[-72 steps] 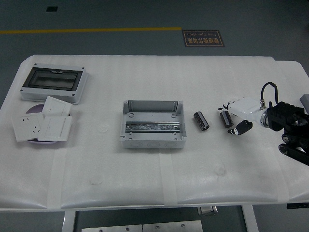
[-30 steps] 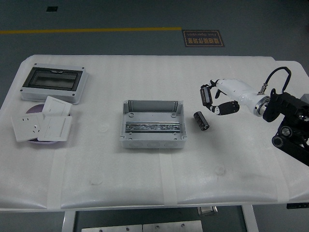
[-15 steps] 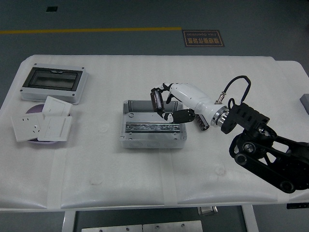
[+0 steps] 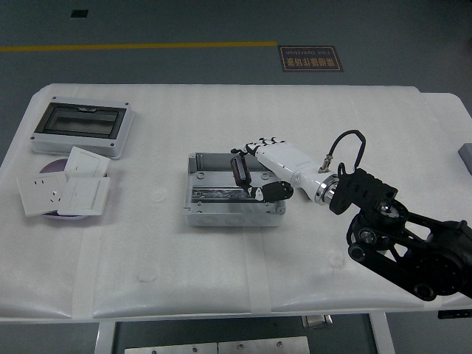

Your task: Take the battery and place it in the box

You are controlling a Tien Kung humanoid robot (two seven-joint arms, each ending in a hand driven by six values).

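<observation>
The grey open box point(image 4: 221, 219) sits at the table's middle with a metal rail inside. My right hand point(image 4: 248, 175), white with black fingertips, reaches in from the right and hangs over the box's right half. It is shut on a dark cylindrical battery point(image 4: 237, 168), held nearly upright just above the box's interior near the back wall. A second battery seen earlier beside the box is now hidden behind my wrist. My left arm is out of view.
A grey enclosure with a dark window point(image 4: 81, 127) stands at the back left. In front of it, white wall sockets and switch plates point(image 4: 63, 190) lie on a purple dish. A grey object point(image 4: 466, 153) shows at the right edge.
My right hand picked up a battery at the right, carried it left over the box, and in the last half second lowered it slightly towards the box's interior.
</observation>
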